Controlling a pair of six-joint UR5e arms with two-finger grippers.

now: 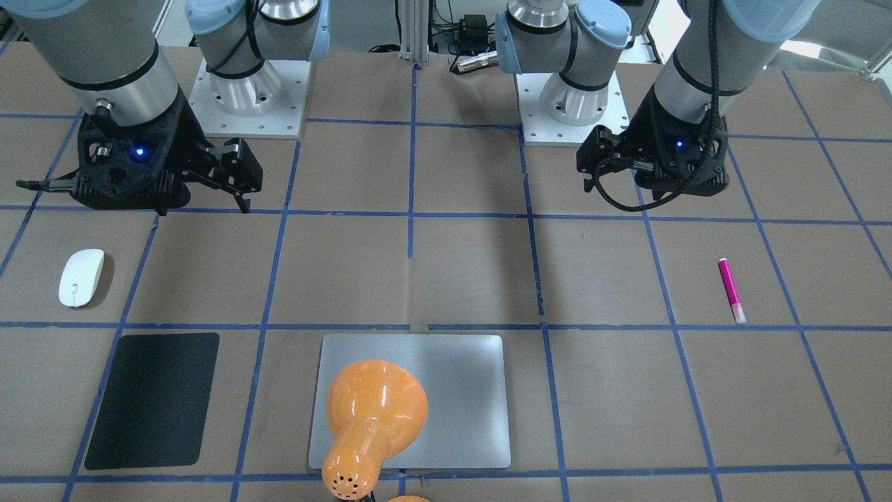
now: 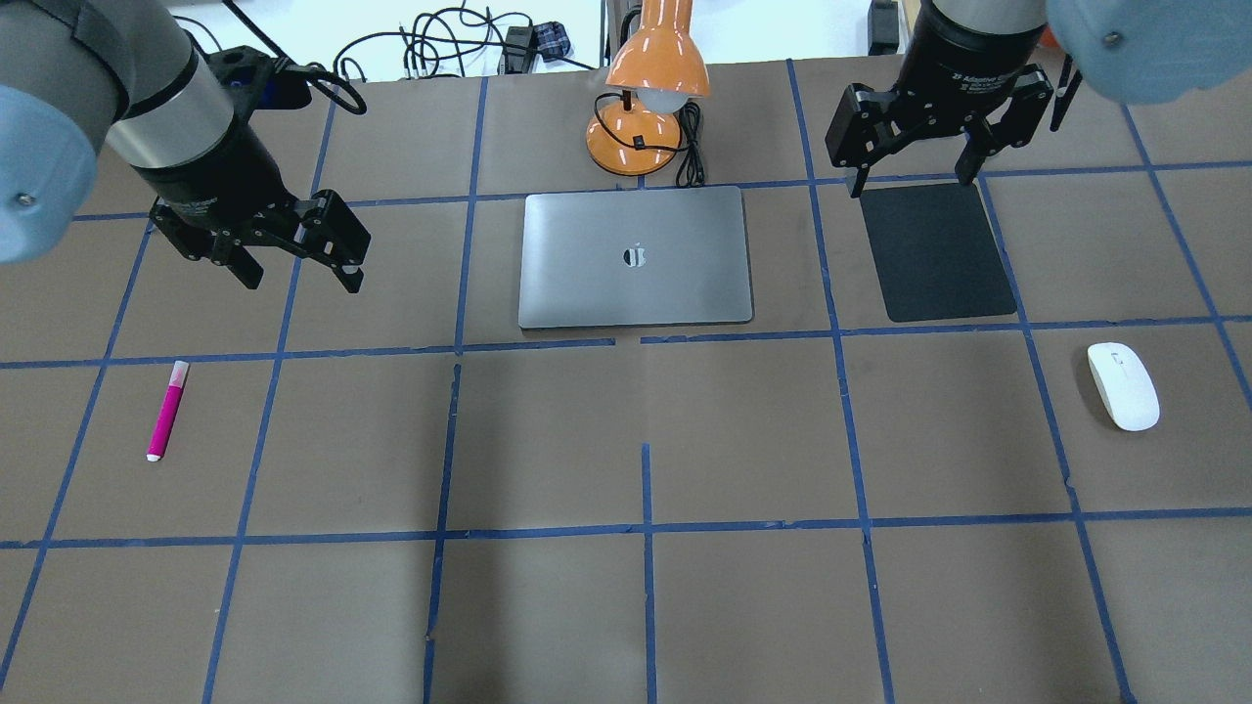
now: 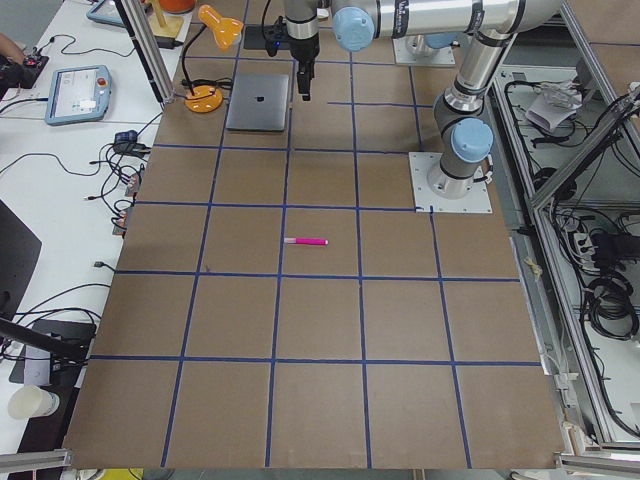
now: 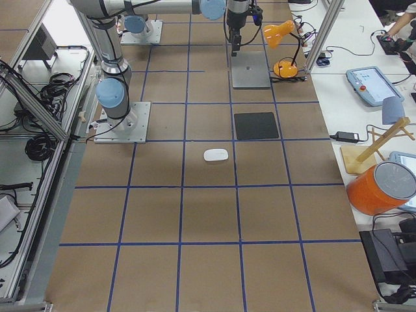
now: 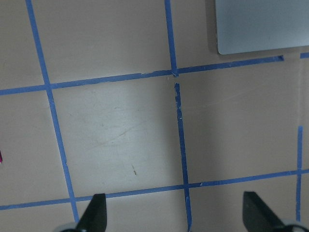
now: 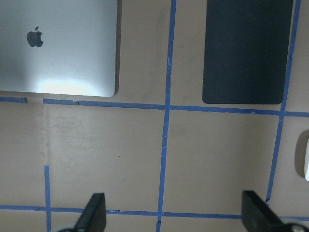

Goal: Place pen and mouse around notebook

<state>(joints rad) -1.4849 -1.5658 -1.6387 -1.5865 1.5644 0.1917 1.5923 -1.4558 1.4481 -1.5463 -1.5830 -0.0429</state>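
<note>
The silver-grey notebook (image 2: pixel 636 256) lies closed and flat at the table's far middle. At the left, the magenta pen (image 2: pixel 166 411) lies on the brown paper, about level with my left gripper (image 2: pixel 298 266), which hovers open and empty between pen and notebook. The white mouse (image 2: pixel 1123 386) rests at the right. My right gripper (image 2: pixel 912 178) hangs open and empty over bare table on the robot's side of the black mat, about level with the mouse. The left wrist view has the notebook's corner (image 5: pixel 263 24) above the open fingers. The right wrist view has the notebook (image 6: pixel 58 46) and a sliver of the mouse (image 6: pixel 306 162).
A matte black mat (image 2: pixel 939 249) lies right of the notebook. An orange desk lamp (image 2: pixel 650 73) stands behind the notebook, its head leaning over it in the front view (image 1: pixel 376 411). Blue tape lines grid the brown table. The two arm bases (image 1: pixel 247 104) sit on the robot's side.
</note>
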